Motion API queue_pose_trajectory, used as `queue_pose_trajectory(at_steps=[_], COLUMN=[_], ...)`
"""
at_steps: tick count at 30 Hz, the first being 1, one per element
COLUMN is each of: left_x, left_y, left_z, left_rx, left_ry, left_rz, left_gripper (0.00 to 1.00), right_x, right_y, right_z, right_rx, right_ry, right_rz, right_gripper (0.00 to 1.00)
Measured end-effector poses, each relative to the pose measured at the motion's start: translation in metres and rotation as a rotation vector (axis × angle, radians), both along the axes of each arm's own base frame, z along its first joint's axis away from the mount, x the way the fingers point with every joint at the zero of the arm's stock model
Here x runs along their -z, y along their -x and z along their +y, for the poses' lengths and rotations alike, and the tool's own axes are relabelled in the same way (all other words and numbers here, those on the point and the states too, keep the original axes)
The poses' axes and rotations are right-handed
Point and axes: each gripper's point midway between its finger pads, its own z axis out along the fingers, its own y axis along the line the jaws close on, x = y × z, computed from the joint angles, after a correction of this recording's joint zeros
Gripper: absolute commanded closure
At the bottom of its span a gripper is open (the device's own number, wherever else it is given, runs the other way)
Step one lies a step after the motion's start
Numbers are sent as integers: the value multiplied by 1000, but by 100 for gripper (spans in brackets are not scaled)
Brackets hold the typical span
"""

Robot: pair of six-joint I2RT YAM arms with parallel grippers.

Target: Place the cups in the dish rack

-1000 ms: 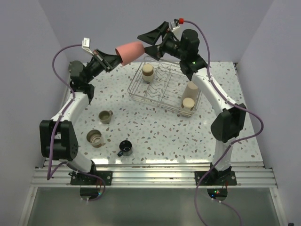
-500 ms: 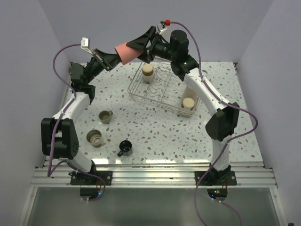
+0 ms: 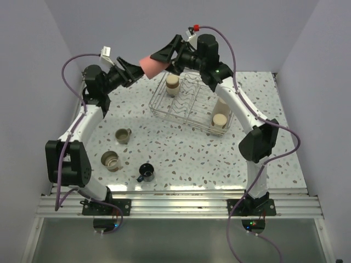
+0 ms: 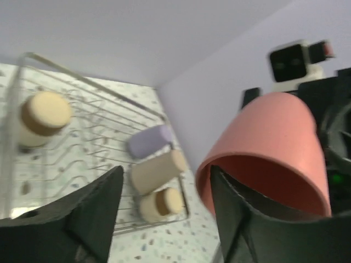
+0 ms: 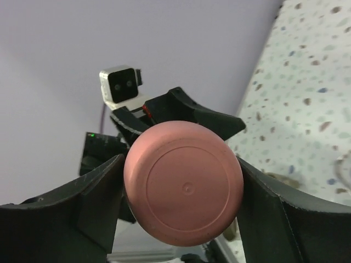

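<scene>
gripping coral-pink cup [image 5: 184, 189] in right end effector [image 5: 181, 174], left end effector [image 4: 165, 183] spread

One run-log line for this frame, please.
left gripper: jaws open; right gripper: jaws closed on coral-pink cup, airborne; dish rack: four cups; table: three cups

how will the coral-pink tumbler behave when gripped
Likely stiff and light: the coral-pink round tumbler shows no dent, held sideways between the right gripper's fingers. Its smooth tapered wall may slip. Laid on its side, it would probably roll.
</scene>
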Motion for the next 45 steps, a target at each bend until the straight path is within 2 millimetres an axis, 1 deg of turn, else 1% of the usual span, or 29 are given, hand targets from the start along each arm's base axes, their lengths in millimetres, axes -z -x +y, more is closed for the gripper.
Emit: queue_pose_trajectory(at_steps=[1,2,5,8,11,12,14,17,19,21,25,34,39,45], left_x=[11,23,58,88,115,121,134,149,157,161,166,168,170,173], left_y=[-3,-4,4,21,44,49,63,79,86,89,93,93,96,98], left_z=[5,11,27,45,63,68,76,84,87,90,92,94,95,98], left_rx=[-38,-75,-157,-226,-274,-285,-305,-315,-316,-315,-307,-292,-284,-277], left_ry=[-43,-85,-208,-326,-424,-447,-493,-546,-570,-591,-619,-655,-681,-706], left_rz=[40,83,202,292,371,388,424,464,485,495,506,502,502,504], left_gripper=[22,20,20,20,20,20,21,21,23,24,25,27,27,28], right_x=[5,11,27,53,89,102,134,180,203,219,230,230,242,250], right_y=[-4,-9,-25,-43,-63,-68,-80,-92,-94,-94,-94,-86,-81,-78], right_z=[-5,-10,-28,-45,-52,-52,-52,-52,-51,-50,-43,-28,-29,-31], right_rx=[24,48,124,189,224,231,239,244,245,240,235,234,233,240], right_ry=[32,63,162,279,387,417,494,607,674,730,792,880,972,1026], right_rz=[-4,-10,-40,-62,-60,-52,-33,-7,0,1,-31,-116,-140,-152], right_gripper=[100,100,100,100,100,100,100,100,100,100,100,100,100,100])
